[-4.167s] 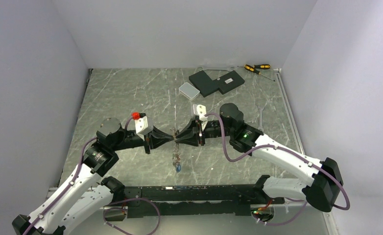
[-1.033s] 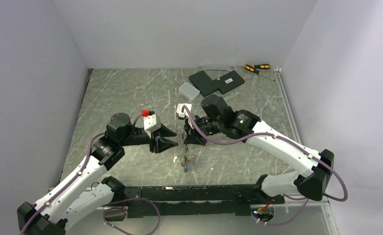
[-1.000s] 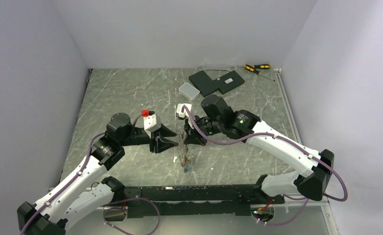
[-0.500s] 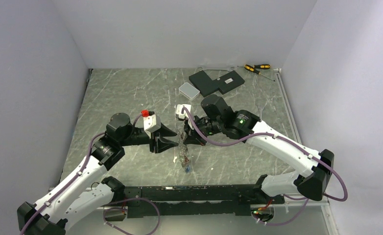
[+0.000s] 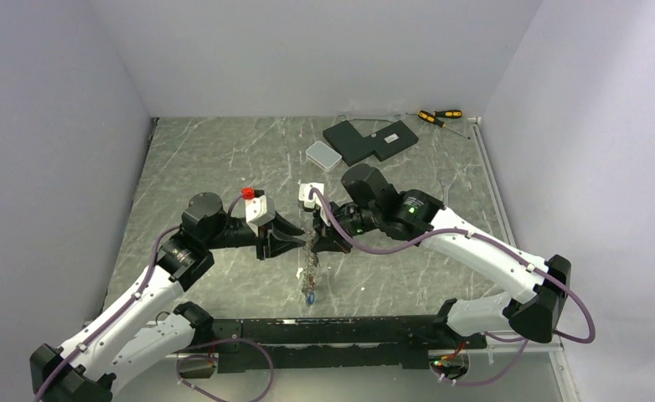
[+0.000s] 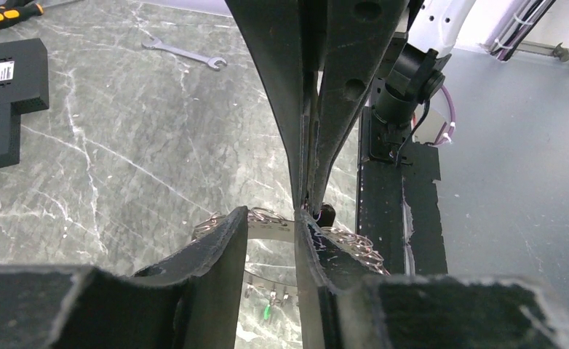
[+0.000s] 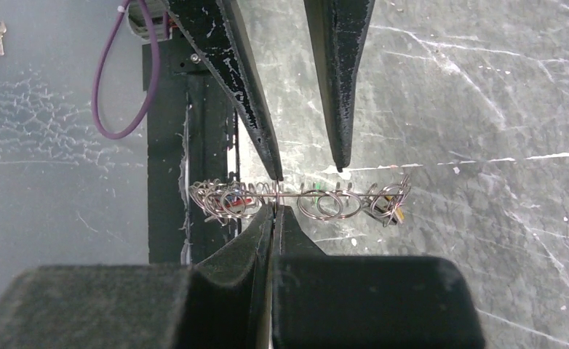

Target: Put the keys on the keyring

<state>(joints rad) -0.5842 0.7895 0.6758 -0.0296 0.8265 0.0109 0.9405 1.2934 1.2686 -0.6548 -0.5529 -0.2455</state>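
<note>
**R gripper**: fingers pressed together, pinching the keyring at its rim.

**Keyring pos.:** ctr of table, between the two gripper tips, held on edge. R wrist view shows it edge-on as a thin horizontal line, w/ small wire split rings strung along it.

**L gripper**: fingers spread, clear gap between them.
- Tips sit at the keyring rim, opposite the R gripper.
- One tip is just beside the R fingers, the other further along the rim.
- L wrist view: the flat silver band of the keyring crosses the gap between the L fingers.
- Contact w/ the rim: cannot tell.

**Keys**: hang in a cluster off the keyring, toward the near edge in top view, a blue head at the cluster's near end. A green-headed key shows under the band in L wrist view.

**Other items:**
- Black box and small white case: far ctr, near each other.
- Two screwdrivers, orange/black handles: far R corner.
- Open-end wrench: flat on table, R side, well apart from the grippers.
</note>
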